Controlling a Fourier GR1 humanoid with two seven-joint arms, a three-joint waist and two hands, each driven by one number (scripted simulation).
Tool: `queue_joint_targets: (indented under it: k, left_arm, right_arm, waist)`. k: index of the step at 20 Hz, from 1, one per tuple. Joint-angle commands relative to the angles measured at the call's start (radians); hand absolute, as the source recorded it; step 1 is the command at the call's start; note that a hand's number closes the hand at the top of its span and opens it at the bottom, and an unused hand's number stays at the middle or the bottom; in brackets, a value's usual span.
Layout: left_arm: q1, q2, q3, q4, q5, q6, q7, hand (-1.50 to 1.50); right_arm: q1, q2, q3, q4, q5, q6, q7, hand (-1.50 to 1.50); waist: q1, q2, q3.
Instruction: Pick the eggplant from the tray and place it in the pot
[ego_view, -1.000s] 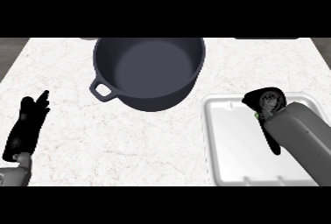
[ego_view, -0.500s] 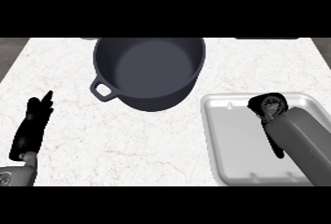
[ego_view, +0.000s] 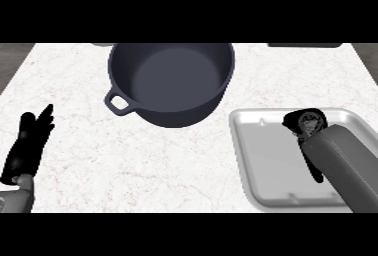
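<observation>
Right hand (ego_view: 306, 121) curls round the eggplant (hidden) over the tray (ego_view: 258, 150).

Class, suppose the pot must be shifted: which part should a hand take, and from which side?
Take the loop handle on the pot's near-left rim, coming from the left: it juts toward the open left hand, and no other handle shows. The right hand is busy, curled over the tray, apparently round the eggplant.

No legible text, labels or numbers anywhere.
</observation>
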Motion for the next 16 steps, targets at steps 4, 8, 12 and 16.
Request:
queue_joint_targets:
  k: [4,8,12,16]
  left_arm:
    - [0.014,-0.002,0.008,-0.045,-0.020,-0.013,0.032,0.00]
    - [0.003,0.000,0.016,-0.046,-0.007,-0.040,0.036,0.00]
    - [-0.042,0.009,0.040,-0.009,-0.008,-0.042,0.053,0.00]
    - [0.015,-0.021,0.029,-0.095,-0.022,-0.031,0.067,0.00]
  right_arm:
    - [0.087,-0.017,-0.016,-0.007,0.057,-0.010,-0.036,-1.50]
    - [0.044,0.024,0.025,0.084,0.121,-0.127,-0.147,1.50]
    - [0.070,-0.046,0.075,-0.009,0.176,-0.144,-0.248,1.50]
    - [0.035,-0.045,0.053,-0.037,0.216,-0.151,-0.306,1.50]
  waist:
    - [-0.005,0.011,0.009]
    - [0.007,0.015,0.010]
    - [-0.004,0.013,0.010]
    - [0.000,0.011,0.009]
